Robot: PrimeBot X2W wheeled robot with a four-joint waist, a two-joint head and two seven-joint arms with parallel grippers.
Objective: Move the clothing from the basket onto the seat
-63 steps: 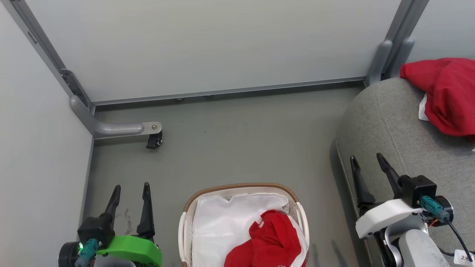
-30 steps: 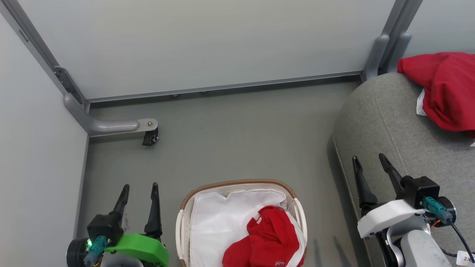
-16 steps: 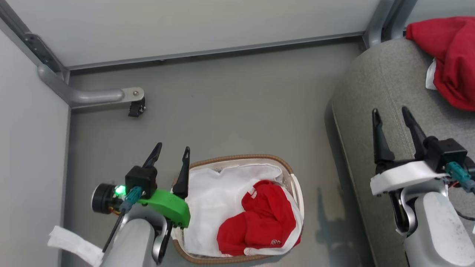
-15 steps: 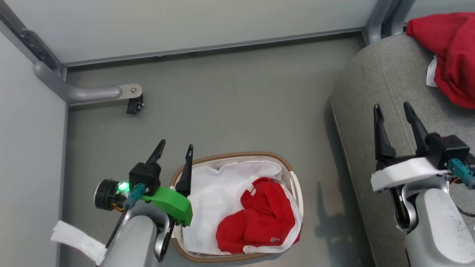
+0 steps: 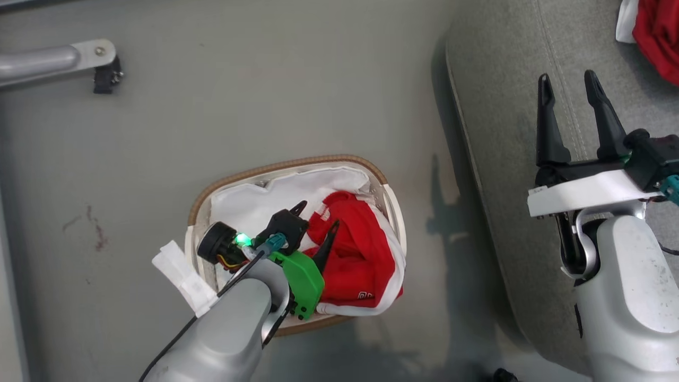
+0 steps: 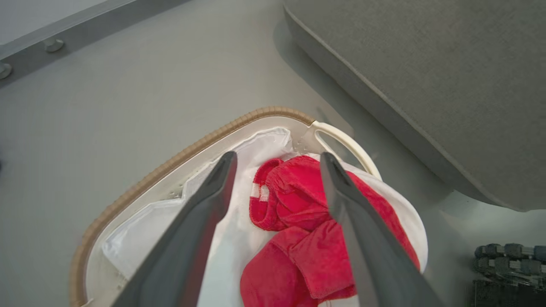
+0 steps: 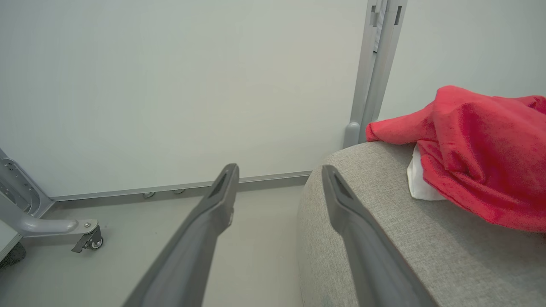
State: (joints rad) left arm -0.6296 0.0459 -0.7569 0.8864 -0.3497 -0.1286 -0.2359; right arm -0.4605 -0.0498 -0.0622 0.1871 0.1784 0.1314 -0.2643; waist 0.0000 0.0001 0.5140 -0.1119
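Note:
One red garment (image 5: 360, 254) lies crumpled on the white liner in the oval basket (image 5: 254, 172), toward its right side. My left gripper (image 5: 317, 215) hangs open just above that garment (image 6: 294, 204), fingers (image 6: 213, 192) straddling its bunched edge; I cannot tell whether they touch it. The basket rim (image 6: 170, 164) curves around them. A second red garment (image 7: 477, 145) rests on the grey seat (image 7: 384, 256), showing at the head view's top right corner (image 5: 660, 37). Over the seat (image 5: 504, 106) my right gripper (image 5: 567, 85) is open and holds nothing.
The basket stands on a grey floor (image 5: 212, 106). A grey metal leg with a black caster (image 5: 103, 77) reaches in at the upper left. A partition wall (image 7: 170, 85) and a metal post (image 7: 375, 64) stand behind the seat.
The head camera has tilted down, shifting the whole picture. My left gripper has moved from the floor beside the basket to over the red garment inside it. The right gripper stays over the seat.

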